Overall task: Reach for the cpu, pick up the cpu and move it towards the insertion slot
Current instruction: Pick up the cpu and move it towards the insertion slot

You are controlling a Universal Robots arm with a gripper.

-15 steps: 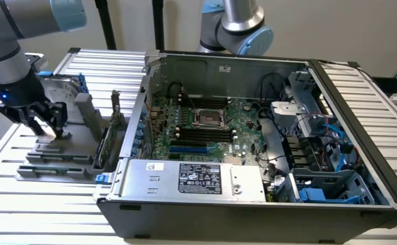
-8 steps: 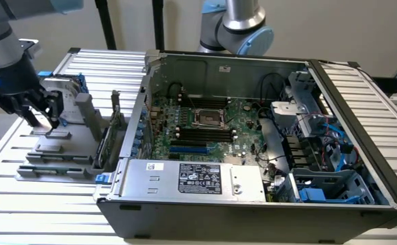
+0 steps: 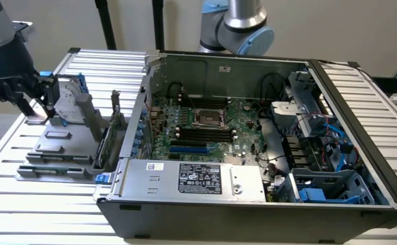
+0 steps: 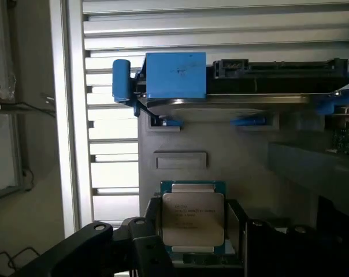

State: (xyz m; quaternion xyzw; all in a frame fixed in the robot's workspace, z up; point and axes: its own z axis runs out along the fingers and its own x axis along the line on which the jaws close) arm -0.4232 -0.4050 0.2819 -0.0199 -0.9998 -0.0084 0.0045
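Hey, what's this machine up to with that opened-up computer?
A robot arm has its tool at a grey parts stand on the exterior view's left, beside the open computer case. The wrist view shows the cpu sitting right at the tool, in front of an upright hard drive with blue rails. The cpu is already gripped. The insertion slot on the green board inside the case has no cpu in it.
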